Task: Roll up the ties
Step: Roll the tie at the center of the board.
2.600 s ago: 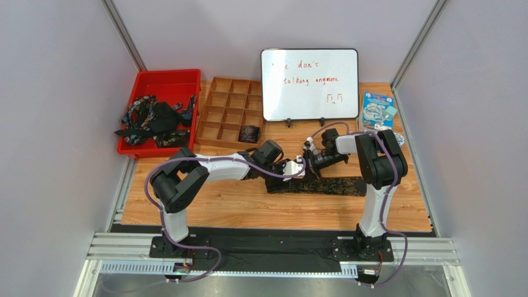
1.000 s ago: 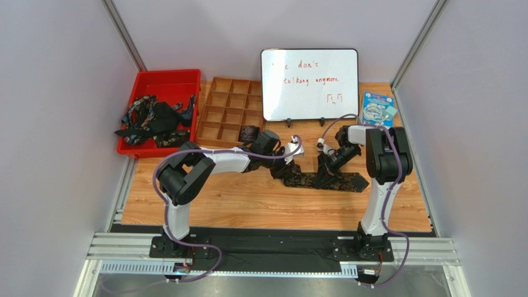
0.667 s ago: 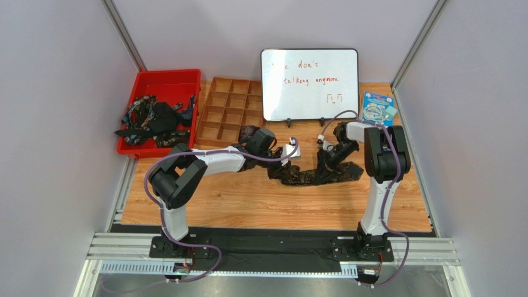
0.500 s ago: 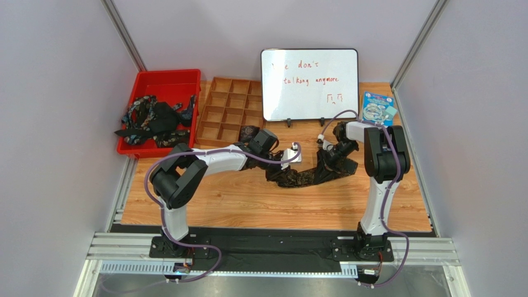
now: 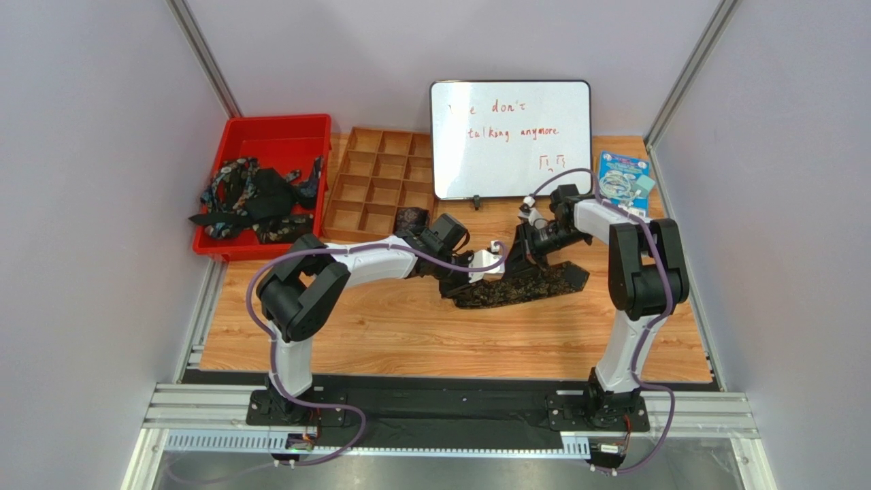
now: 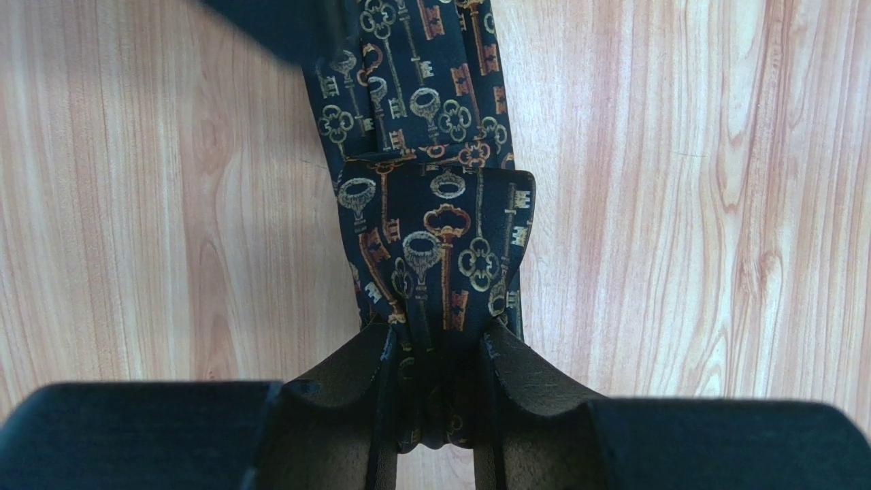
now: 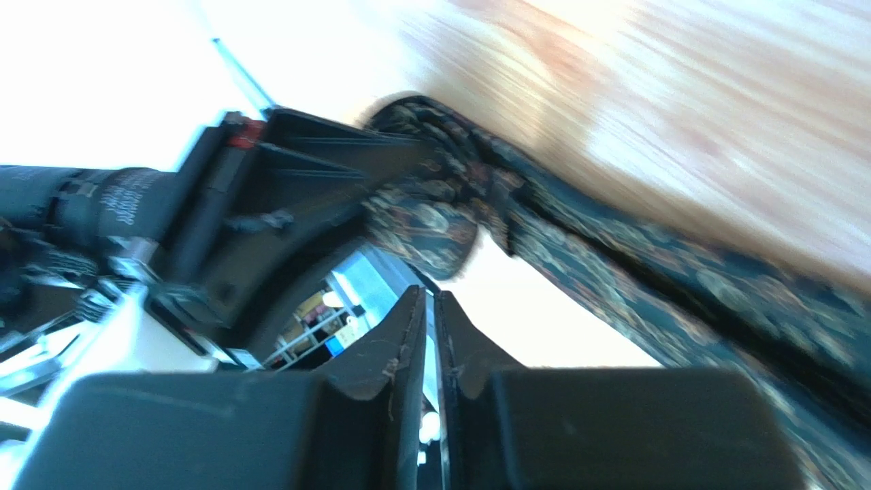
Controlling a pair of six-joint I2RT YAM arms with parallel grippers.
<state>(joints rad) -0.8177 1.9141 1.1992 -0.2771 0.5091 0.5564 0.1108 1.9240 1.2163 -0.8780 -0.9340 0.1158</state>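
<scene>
A dark tie (image 5: 526, 287) printed with gold and brown keys is laid flat near the middle of the counter (image 5: 409, 332). In the overhead view its length runs roughly from 9 o'clock to 3 o'clock. Its 9 o'clock end is folded back over itself, and this doubled end is pinched by the left tool (image 6: 434, 403), whose fingers (image 6: 353, 393) are closed tight on the fabric with only cloth between them. In the left wrist view the fold is seen as a short flap lying on top of the strip, which continues toward 12 o'clock of that picture over bare wood. The right tool (image 7: 427, 352) is held just at the tie's 12 o'clock side, near the left tool. Its fingers are set almost together with only a thin slit between, and nothing is seen gripped there. The right wrist view is blurred, yet the patterned strip can be made out beyond the fingertips, running toward 4 o'clock of that picture. At 10 o'clock on the counter a red bin (image 5: 274, 120) is filled with a loose heap of other ties (image 5: 250, 199), some spilled over its rim. Just beside it, toward 11 o'clock, a wooden tray (image 5: 358, 184) of compartments is set, and a small dark coil (image 5: 412, 219) is lodged in the compartment at its 5 o'clock corner. A whiteboard (image 5: 511, 153) is stood at 12 o'clock, and a blue packet (image 5: 622, 182) is laid at 2 o'clock.
</scene>
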